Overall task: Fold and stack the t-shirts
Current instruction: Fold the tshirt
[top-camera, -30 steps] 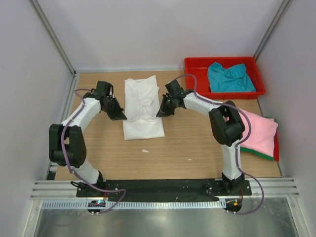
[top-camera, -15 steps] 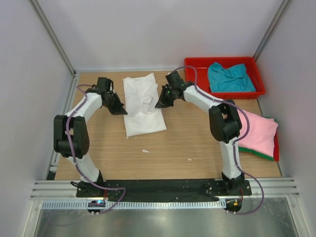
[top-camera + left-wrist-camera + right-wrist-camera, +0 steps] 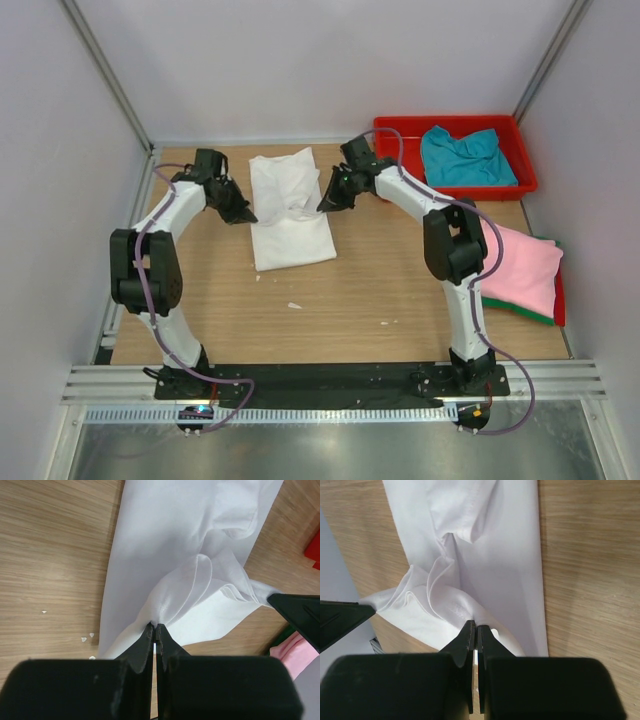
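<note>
The white t-shirt (image 3: pixel 288 205) lies as a long folded strip on the wooden table. My left gripper (image 3: pixel 246 214) is shut on its left edge, and in the left wrist view (image 3: pixel 155 626) the cloth (image 3: pixel 170 555) bunches at the tips. My right gripper (image 3: pixel 324 205) is shut on its right edge; the right wrist view (image 3: pixel 475 625) shows the cloth (image 3: pixel 485 545) pinched there. The teal t-shirt (image 3: pixel 465 156) lies crumpled in the red tray (image 3: pixel 398 135). The pink t-shirt (image 3: pixel 525 268) lies folded on the green t-shirt (image 3: pixel 530 314) at the right edge.
The stack at the right rests on a red surface (image 3: pixel 558 300). White walls and metal posts close in the table on three sides. Small white scraps (image 3: pixel 294 305) lie on the wood in front of the white shirt.
Both grippers have moved toward the back of the table with the white shirt's edges, drawing the near part of the shirt up and back over itself.
</note>
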You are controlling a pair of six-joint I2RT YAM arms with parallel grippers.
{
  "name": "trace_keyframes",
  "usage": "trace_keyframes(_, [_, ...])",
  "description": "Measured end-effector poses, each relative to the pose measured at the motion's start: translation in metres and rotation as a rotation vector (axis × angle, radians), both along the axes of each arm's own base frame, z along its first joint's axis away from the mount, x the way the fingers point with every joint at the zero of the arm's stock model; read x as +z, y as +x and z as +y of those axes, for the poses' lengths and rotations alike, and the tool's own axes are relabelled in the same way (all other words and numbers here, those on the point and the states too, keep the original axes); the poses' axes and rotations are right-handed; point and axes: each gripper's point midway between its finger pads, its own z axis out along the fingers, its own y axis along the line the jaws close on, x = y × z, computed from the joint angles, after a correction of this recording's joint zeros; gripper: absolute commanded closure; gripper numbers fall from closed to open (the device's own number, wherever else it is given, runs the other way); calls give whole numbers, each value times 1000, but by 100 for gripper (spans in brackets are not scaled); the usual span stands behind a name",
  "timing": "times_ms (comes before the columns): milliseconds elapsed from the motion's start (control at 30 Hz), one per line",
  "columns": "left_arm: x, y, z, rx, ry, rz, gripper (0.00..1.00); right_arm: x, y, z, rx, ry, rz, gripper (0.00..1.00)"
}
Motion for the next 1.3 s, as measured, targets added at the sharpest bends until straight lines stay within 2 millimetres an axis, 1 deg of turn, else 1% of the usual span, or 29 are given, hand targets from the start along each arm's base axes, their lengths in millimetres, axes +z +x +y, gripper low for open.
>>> trace_keyframes(133, [3,2,0,5,-3,-7,100,9,5,3,2,14,-21,99])
trace_keyframes(300, [3,4,0,16,-8,-4,100,7,5,3,2,13,-19,99])
trace_keyframes(567, [6,24,0,21,-10,-23,100,-7,19,3,-5,8,-8,99])
trace_keyframes(900, [7,27,2,27,-10,-28,100,1,28,3,-6,15,-35,99])
trace_keyframes(1033, [18,35,3,31,-13,-59,100,7,31,5,1,18,-55,99])
trace_keyframes(1200, [40,51,5,38,-20,-121,100,16,38,5,-1,29,-80,99])
trace_keyframes(1300, [45,56,5,39,-21,-137,100,19,41,5,-2,35,-95,99])
